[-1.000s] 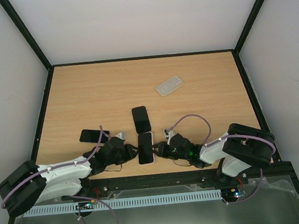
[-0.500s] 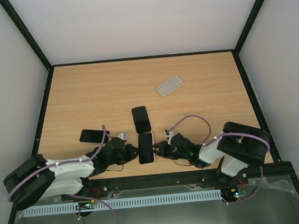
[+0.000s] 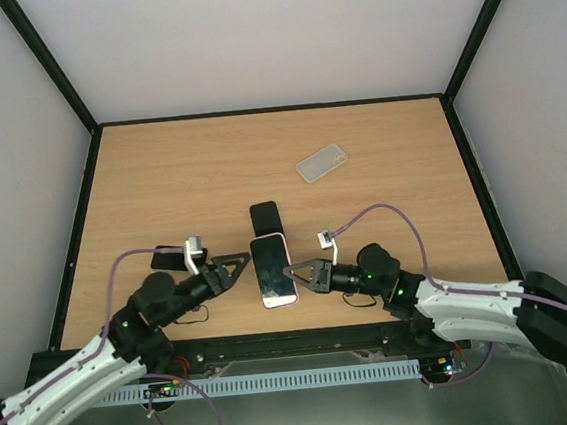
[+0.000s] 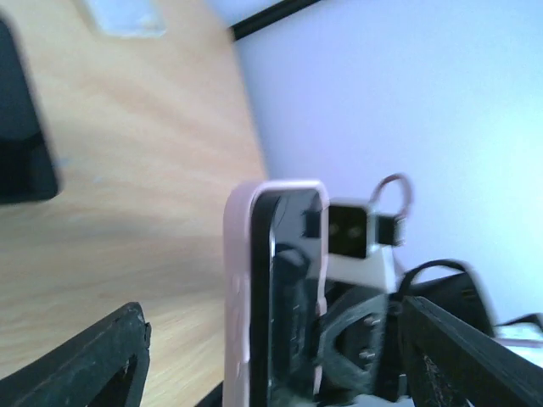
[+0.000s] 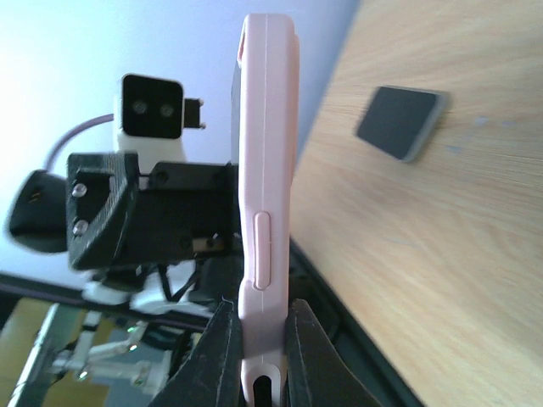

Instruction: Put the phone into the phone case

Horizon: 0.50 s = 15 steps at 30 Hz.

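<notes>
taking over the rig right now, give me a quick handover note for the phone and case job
Left end effector: open, jaws either side of the cased phone, not touching it.
Right end effector: shut on the pink case, holding it off the table.
Done: the phone sits inside the pink case; whether every corner is seated cannot be seen.
Also on the table: a black phone, a second dark phone by the left arm, and a clear case farther back.
Left to do: probably check the fit, then set it down.
</notes>
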Tool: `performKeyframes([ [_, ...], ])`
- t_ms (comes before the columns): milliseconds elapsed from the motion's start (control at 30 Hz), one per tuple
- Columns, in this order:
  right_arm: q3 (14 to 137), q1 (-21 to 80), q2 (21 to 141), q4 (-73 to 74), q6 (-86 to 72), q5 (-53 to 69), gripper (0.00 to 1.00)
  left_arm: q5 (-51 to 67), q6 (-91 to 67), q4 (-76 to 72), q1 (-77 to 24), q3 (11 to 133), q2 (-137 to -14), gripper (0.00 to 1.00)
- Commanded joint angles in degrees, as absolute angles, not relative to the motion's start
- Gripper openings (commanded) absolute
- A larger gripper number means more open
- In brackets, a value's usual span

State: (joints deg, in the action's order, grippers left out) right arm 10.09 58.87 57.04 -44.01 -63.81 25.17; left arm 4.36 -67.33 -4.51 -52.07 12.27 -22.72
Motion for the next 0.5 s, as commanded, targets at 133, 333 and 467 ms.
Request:
performKeyframes([
  [133, 10.77, 58.72, 49.20, -54.59, -68.34, 37.14, 0.02, 9.38, -60.97, -5.21, -51.33, 16.59, -9.33, 0.80],
  [333, 9.29, 58.76, 52.30, -66.57, -74.42, 40.04, 0.02, 15.26, -61.56, -14.23, -51.25, 14.54, -13.90, 0.72],
  [467, 9.06, 58.72, 52.56, -67.66, -75.08, 40.12, 0.02, 15.48, -61.82, -15.64, -51.29, 14.31, -16.90, 0.68],
])
